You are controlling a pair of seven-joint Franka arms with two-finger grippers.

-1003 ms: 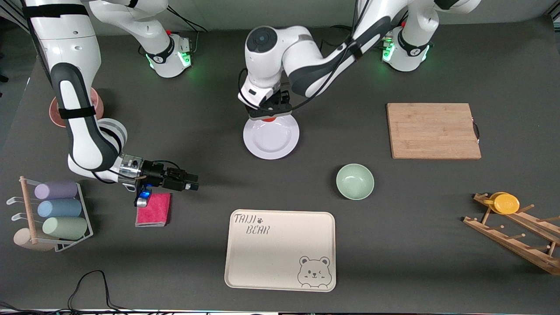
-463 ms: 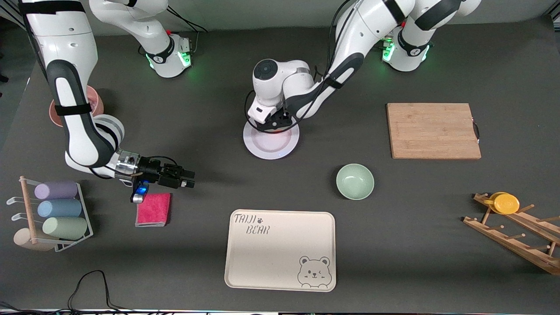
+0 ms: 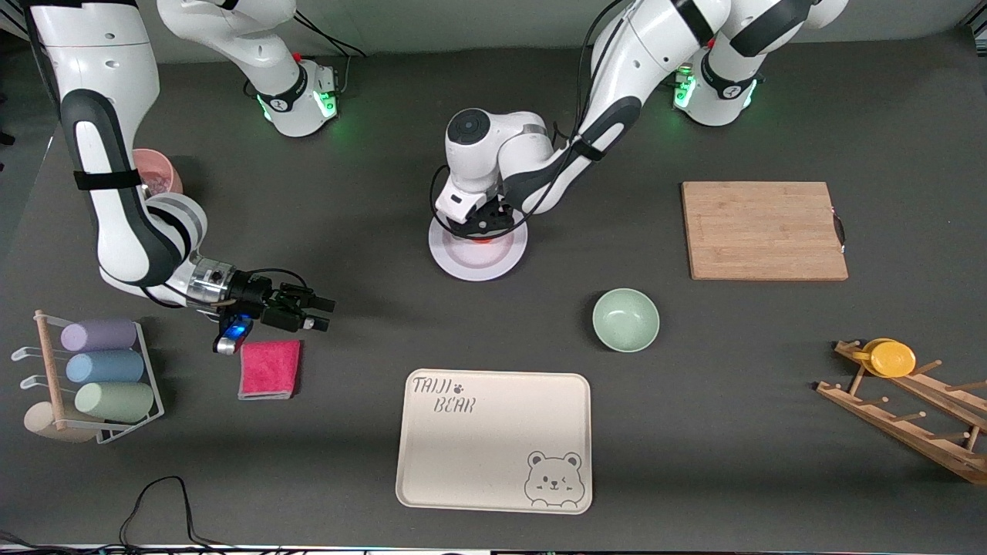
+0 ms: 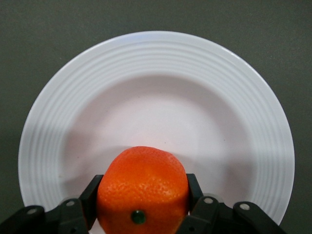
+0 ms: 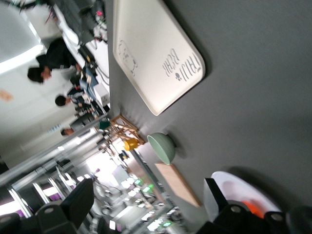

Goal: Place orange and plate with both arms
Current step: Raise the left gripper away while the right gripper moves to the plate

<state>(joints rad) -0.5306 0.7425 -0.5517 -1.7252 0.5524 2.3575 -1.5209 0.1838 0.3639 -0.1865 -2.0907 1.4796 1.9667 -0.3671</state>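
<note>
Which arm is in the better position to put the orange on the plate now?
The left. Its gripper is shut on the orange directly over the plate. The right gripper, open, hangs above the table beside the pink cloth, apart from the plate.

dark table (image 3: pixel 771 432), plate (image 3: pixel 463 266), bowl (image 3: pixel 625 320), tray (image 3: pixel 493 439)

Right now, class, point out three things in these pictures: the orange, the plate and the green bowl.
orange (image 4: pixel 141 187): left wrist view, middle of its peel, held in the left gripper.
plate (image 4: pixel 156 56): left wrist view, ridged rim.
green bowl (image 3: pixel 625 296): front view, its rim.
</note>
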